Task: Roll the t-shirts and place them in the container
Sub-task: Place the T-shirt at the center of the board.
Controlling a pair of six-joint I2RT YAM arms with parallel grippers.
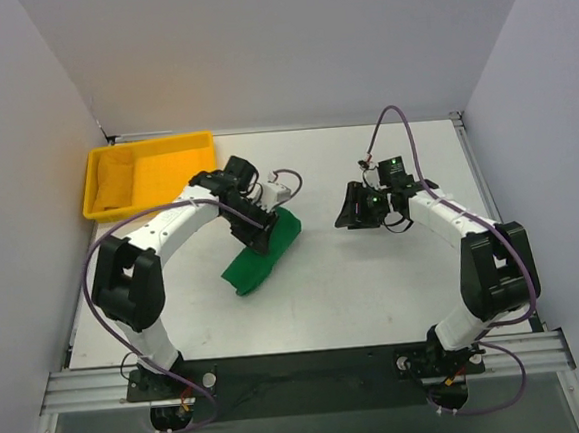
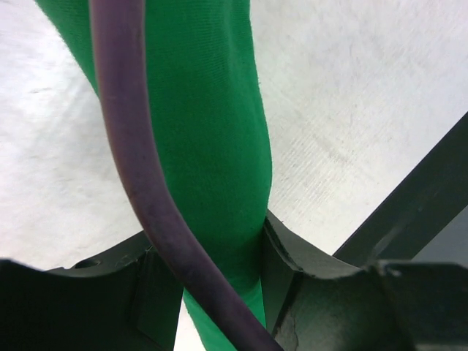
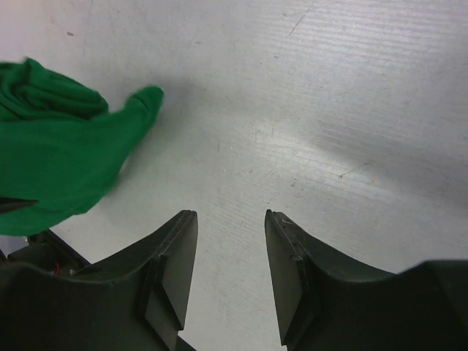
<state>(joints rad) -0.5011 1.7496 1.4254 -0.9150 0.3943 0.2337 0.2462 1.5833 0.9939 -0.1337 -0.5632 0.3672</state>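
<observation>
Green soft fabric fills the left wrist view: the plain green short-sleeved t-shirt (image 2: 205, 131) runs as a narrow bunched band down between the two dark fingers of the left gripper (image 2: 219, 272), which is clamped onto it, the cloth pinched in at the point where the jaws meet it. A purple cable (image 2: 128, 146) crosses in front of the fabric in that view.

From the top camera, the t-shirt (image 1: 258, 264) hangs as a long, thick bundle from the left gripper over the white desk (image 1: 376, 290), left of centre and set at a slant, its near end pointing toward the arm bases. The left gripper (image 1: 261, 231) sits on the far half of the bundle.

The right gripper (image 1: 353, 211) is over bare desk to the right of the shirt and apart from it. In the right wrist view its jaws stand apart with nothing between them (image 3: 230, 248). The t-shirt (image 3: 58, 161) shows at the left edge there, with a rounded fold reaching toward the middle.

A yellow rectangular plastic tray (image 1: 149, 145) rests at the far left corner of the desk, clear of the shirt.
</observation>
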